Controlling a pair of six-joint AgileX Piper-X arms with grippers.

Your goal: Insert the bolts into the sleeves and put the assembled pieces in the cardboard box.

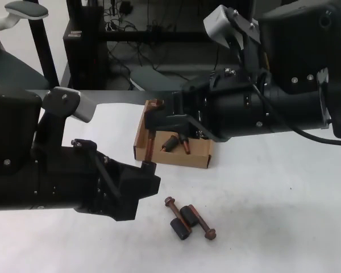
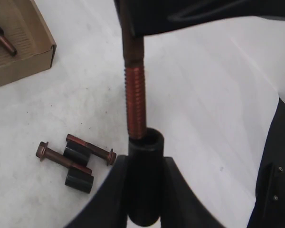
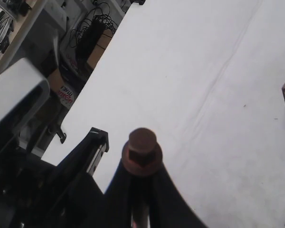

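Note:
My left gripper (image 2: 145, 164) is shut on an upright black sleeve (image 2: 145, 183). A copper bolt (image 2: 135, 104) hangs straight above it, threaded tip just inside the sleeve's mouth. My right gripper (image 3: 141, 173) is shut on that bolt just under its hex head (image 3: 142, 149). In the high view the bolt (image 1: 152, 136) stands upright between the right gripper (image 1: 153, 119) and the left gripper (image 1: 148, 166), in front of the cardboard box (image 1: 200, 161). Assembled pieces (image 1: 179, 143) lie in the box. Two more bolts and two separate sleeves lie on the white table.
The box corner (image 2: 23, 52) is close to the held parts, and the four loose pieces (image 2: 76, 164) lie on the table beside the left gripper. The left arm's body (image 3: 61, 190) sits under the right gripper. Racks and cables stand beyond the bench's far edge.

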